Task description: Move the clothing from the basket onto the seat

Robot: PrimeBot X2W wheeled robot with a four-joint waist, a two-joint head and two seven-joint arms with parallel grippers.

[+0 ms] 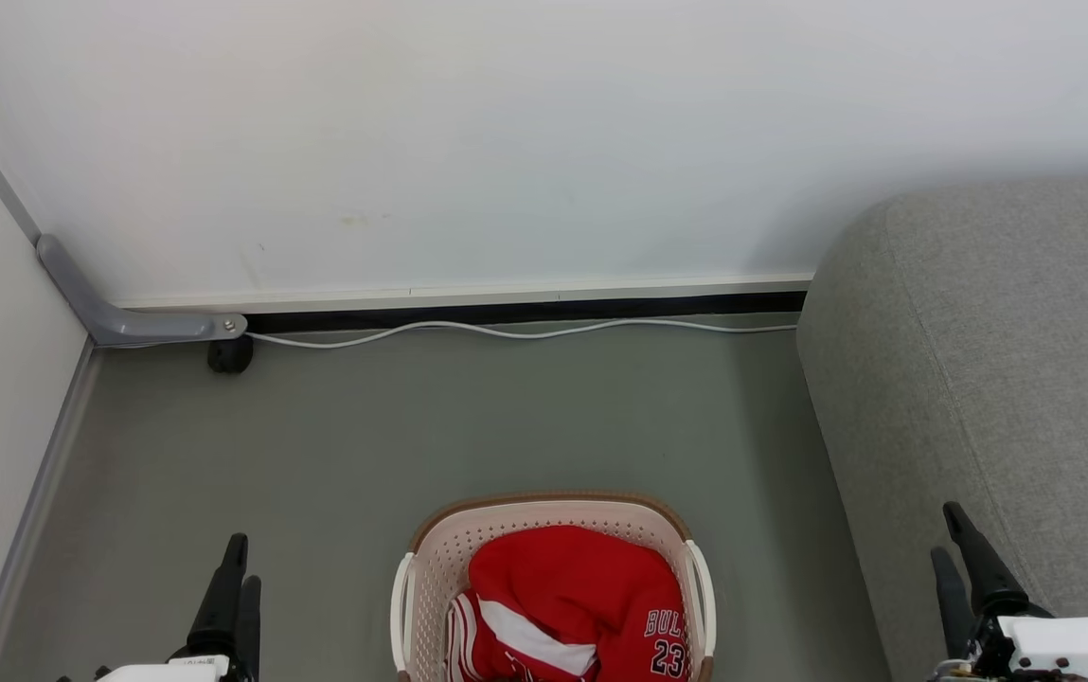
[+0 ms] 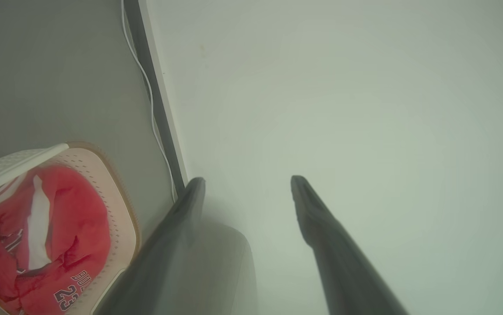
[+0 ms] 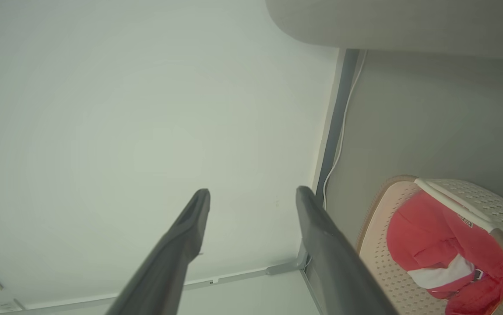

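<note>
Head view: clothing (image 1: 562, 587) heaped in the basket (image 1: 544, 519) on the floor (image 1: 364, 426), seat (image 1: 1007, 379) to its right. Left wrist view: left jaws spread, empty. Right wrist view: right jaws likewise; best descend centrally and pinch a thick fold.

Grey-green floor (image 1: 468, 426), met by a wall at the back and another at the left.
A cream perforated basket (image 1: 525, 521) with a brown rim is set on it at the near middle, well apart from the back wall. A large grey fabric sofa (image 1: 998, 379) is stood on it at the right, near the basket, with a strip of bare floor left between them. A thin white cable (image 1: 506, 332) is laid along the foot of the back wall, from the sofa to a small black foot (image 1: 229, 354) in the left corner.
</note>
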